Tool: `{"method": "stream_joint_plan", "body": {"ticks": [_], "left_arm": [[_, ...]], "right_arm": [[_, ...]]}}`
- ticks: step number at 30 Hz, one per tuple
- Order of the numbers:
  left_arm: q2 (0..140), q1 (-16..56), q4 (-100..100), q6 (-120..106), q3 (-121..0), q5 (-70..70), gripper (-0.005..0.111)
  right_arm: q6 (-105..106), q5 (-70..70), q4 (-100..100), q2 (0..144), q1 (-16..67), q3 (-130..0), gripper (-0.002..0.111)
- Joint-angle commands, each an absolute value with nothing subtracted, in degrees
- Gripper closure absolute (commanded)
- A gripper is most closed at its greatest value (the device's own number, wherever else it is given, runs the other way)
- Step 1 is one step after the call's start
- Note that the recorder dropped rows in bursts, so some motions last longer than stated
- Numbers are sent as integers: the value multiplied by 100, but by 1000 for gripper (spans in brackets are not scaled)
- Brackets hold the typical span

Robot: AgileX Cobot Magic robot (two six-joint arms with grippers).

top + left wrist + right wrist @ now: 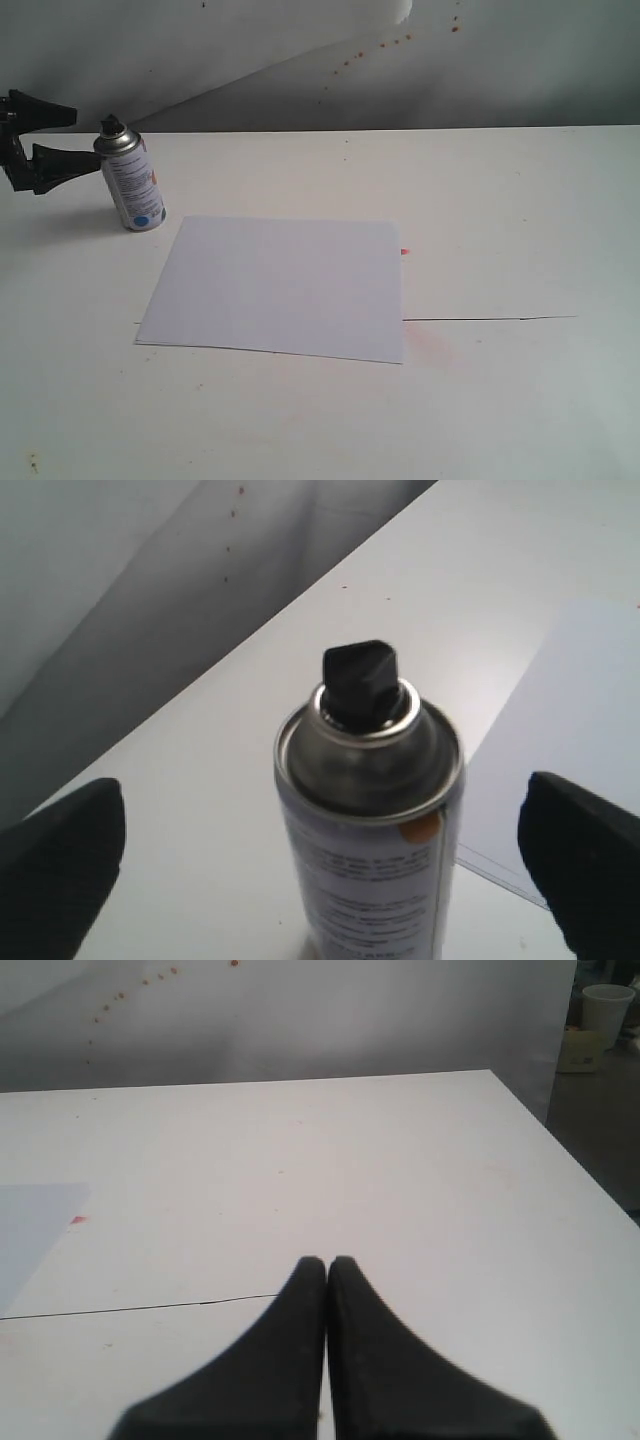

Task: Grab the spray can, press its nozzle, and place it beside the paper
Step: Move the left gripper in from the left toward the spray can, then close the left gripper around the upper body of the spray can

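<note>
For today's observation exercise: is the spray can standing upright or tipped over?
Upright: the spray can rests on its base on the table, black nozzle on top.

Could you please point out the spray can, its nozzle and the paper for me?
spray can (133, 188), exterior view, on its printed label.
nozzle (362, 680), left wrist view, on the black button's top.
paper (280, 290), exterior view, on the sheet's bare middle.

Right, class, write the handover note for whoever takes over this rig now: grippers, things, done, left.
Left gripper open, straddling the spray can, not gripping. Right gripper shut, empty.
The can stands upright at a corner of the paper.
Done: nothing certain; whether the nozzle was pressed does not show.
Left, if unpressed: grip, lift, press, set down beside the paper.
</note>
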State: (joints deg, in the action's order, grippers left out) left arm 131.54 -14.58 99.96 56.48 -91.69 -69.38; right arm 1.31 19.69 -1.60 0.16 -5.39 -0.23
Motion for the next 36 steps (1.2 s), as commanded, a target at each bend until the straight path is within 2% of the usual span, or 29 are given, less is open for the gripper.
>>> {"method": "stream_joint_plan", "body": {"ticks": [1,16,36], "left_arm": [[13478,-1471,9995,5952,-9591,-6996,2],[13758,-1471,9995,6150,-9880,-6996,2],[13769,-1047,9995,6420,-9869,-6996,2]], "right_arm": [[153,1958,-112,0,-522,0,108],[153,1958,-112,0,-522,0,108],[153,1958,-112,0,-522,0,108]]}}
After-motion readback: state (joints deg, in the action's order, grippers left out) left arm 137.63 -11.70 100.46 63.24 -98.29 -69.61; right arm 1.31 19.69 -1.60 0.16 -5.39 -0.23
